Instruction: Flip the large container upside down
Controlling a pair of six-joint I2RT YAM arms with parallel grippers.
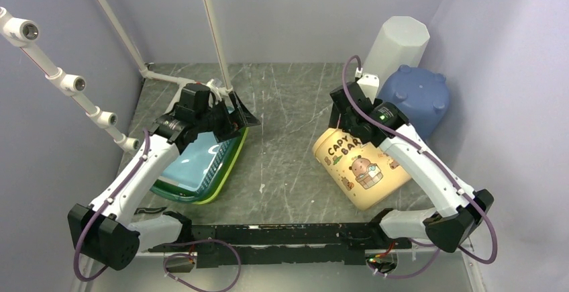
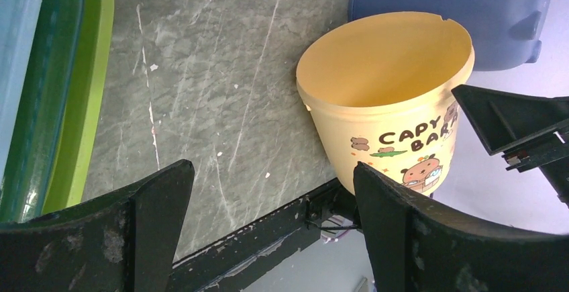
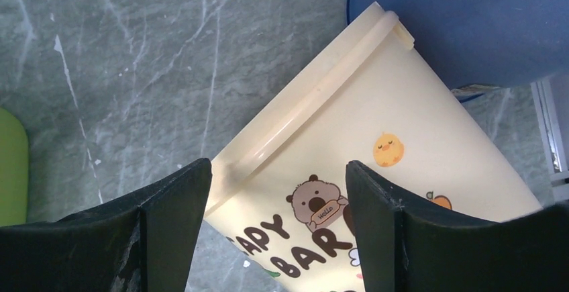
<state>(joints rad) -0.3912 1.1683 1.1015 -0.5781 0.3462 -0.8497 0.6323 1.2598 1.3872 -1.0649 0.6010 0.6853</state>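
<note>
Tipped on its side near the table's [image 1: 288, 104] near right edge, the bucket [image 1: 362, 171] faces the far left. The right claw [image 3: 275, 191] is released over its rim. The left claw [image 2: 272, 171], released, hangs above a basket [image 1: 194, 171] at the left edge. A blue tub [image 1: 416, 97] and a white bin [image 1: 396, 43] stand in the far right corner.

The left arm [image 1: 129, 183] and right arm [image 1: 429, 164] wear white shells between black joint housings. A purple cable [image 1: 76, 252] trails along each. A green light [image 1: 383, 111] glows on the right wrist. The gripper fingers [image 2: 158, 218] are matt black wedges with pale scuffs and scratches.
</note>
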